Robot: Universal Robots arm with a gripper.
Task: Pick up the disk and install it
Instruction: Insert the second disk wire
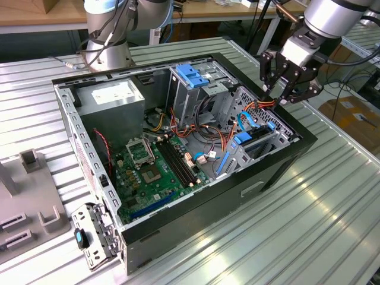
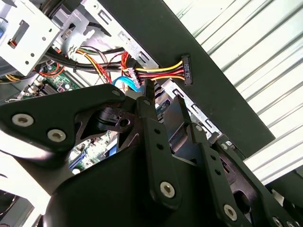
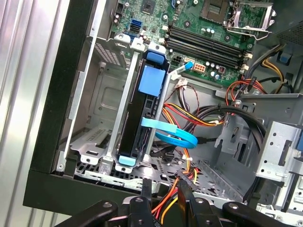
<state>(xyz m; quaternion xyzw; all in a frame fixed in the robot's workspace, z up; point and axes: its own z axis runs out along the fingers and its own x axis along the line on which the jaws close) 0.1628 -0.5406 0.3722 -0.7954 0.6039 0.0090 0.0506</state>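
Disk (image 3: 142, 118) stands on edge in the drive bay at the case's (image 1: 279, 169) right end, blue frame tabs showing. Its long axis runs away from the fingers (image 3: 146, 189), which hang just above that bay, empty and narrowly parted, a power connector (image 2: 186, 70) nearby.

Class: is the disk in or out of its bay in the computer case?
In: the disk stands on edge in the bay of the computer case.
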